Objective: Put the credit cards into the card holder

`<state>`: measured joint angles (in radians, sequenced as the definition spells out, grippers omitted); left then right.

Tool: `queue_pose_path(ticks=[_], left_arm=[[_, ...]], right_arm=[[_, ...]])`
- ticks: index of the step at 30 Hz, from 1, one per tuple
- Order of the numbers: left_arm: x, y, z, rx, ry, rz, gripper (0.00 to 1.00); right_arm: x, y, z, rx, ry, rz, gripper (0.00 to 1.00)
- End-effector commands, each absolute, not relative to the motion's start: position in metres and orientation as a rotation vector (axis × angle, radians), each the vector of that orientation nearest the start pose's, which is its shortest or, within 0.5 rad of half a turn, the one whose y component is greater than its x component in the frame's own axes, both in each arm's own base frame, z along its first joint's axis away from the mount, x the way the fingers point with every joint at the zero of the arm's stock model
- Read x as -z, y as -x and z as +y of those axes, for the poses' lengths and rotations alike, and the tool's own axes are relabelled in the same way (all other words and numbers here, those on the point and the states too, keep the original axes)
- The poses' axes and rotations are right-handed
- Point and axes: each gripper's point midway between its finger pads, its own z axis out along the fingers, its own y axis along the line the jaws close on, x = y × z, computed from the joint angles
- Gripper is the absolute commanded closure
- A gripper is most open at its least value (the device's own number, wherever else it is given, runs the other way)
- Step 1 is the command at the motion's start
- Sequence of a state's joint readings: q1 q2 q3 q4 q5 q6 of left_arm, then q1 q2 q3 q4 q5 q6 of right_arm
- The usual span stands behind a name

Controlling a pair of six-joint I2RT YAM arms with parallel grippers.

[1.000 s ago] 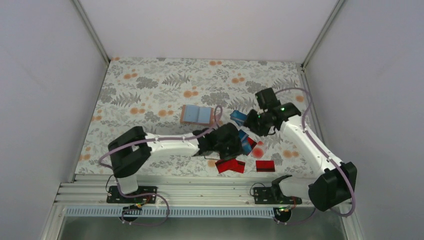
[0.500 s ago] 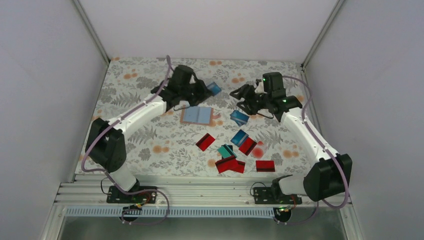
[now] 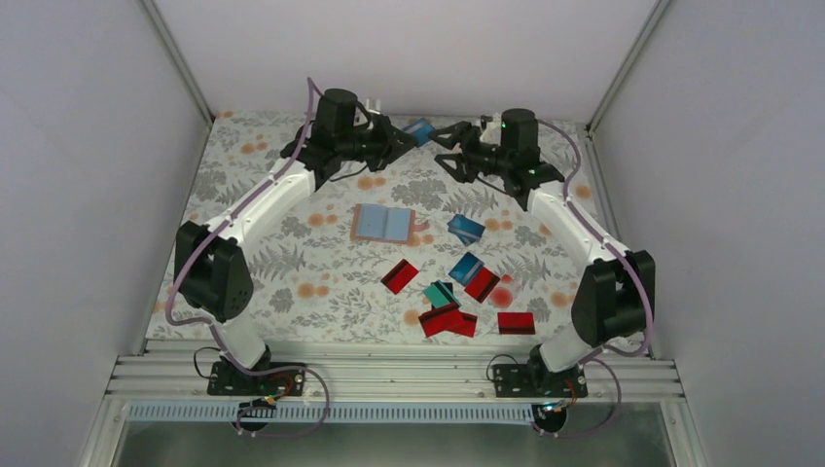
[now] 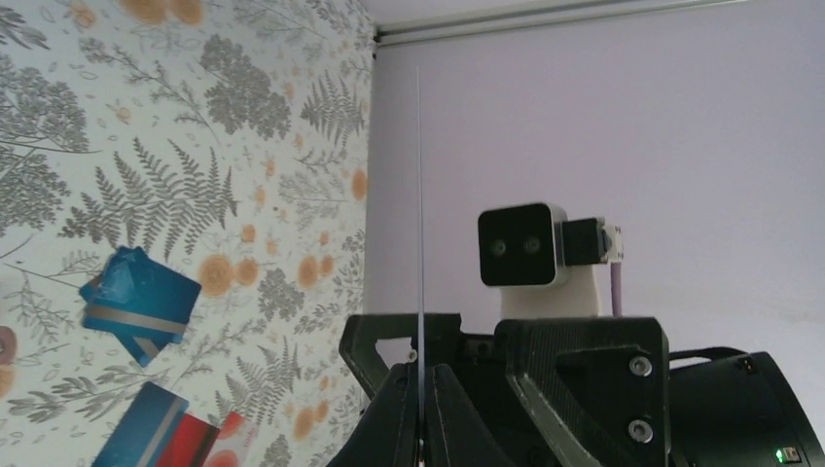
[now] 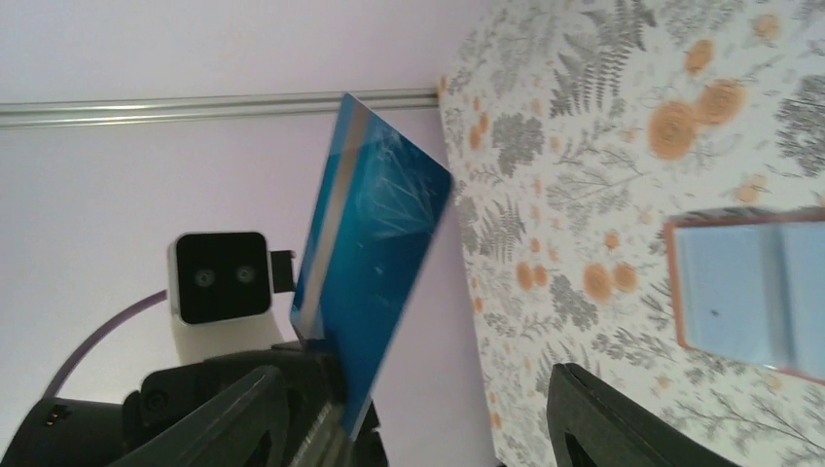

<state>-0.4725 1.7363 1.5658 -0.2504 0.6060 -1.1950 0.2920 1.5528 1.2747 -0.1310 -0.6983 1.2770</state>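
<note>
Though edge-on to the left wrist, the card (image 5: 375, 243) (blue) faces the right.

Roughly nine credit cards (image 3: 466, 229), one card holder (image 3: 382, 223), two arms (image 3: 263, 195)

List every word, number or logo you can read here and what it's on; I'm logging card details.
No text can be read.
Glossy blue plastic card pinched in the left gripper: pale scratchy marks and a grey stripe, no legible letters.
Loose red, blue and teal cards: too small to read.
Open tan-rimmed card holder: only a tiny dot.
</note>
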Motion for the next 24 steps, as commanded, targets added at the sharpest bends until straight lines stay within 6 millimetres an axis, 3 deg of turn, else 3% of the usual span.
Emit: queue_pose_path(ticks=[1,8,11,14,19,22,24], left_arm=[[-0.33,-0.412,-0.325,1.661,0.346,2.253,0.98],[-0.345,-0.412,-0.326,1.688,0.349,2.227,0.98],[-0.35,-0.411,-0.326,1.694,0.345,2.216,0.98],[-0.353,-0.412,-0.325,1.691,0.345,2.208,0.98],[-0.356,-0.412,-0.326,1.69,0.351,2.197,0.98],[-0.359,-0.412,-0.327,1.679,0.344,2.196,0.98],[-0.357,-0.413,-0.325,1.646,0.35,2.204,0.97]], right_arm=[[-0.332,-0.42,0.248,-1.727,-0.456,2.103,0.34],[-0.348,-0.433,0.255,-1.803,-0.438,2.059,0.5],[-0.339,-0.444,0.262,-1.825,-0.444,2.079,0.56],[-0.347,-0.451,0.264,-1.841,-0.426,2.06,0.7],[-0.351,-0.456,0.268,-1.86,-0.4,2.058,0.83],[-0.352,-0.457,0.271,-1.884,-0.38,2.052,0.95],[-0.354,-0.458,0.273,-1.894,-0.353,2.053,0.96]])
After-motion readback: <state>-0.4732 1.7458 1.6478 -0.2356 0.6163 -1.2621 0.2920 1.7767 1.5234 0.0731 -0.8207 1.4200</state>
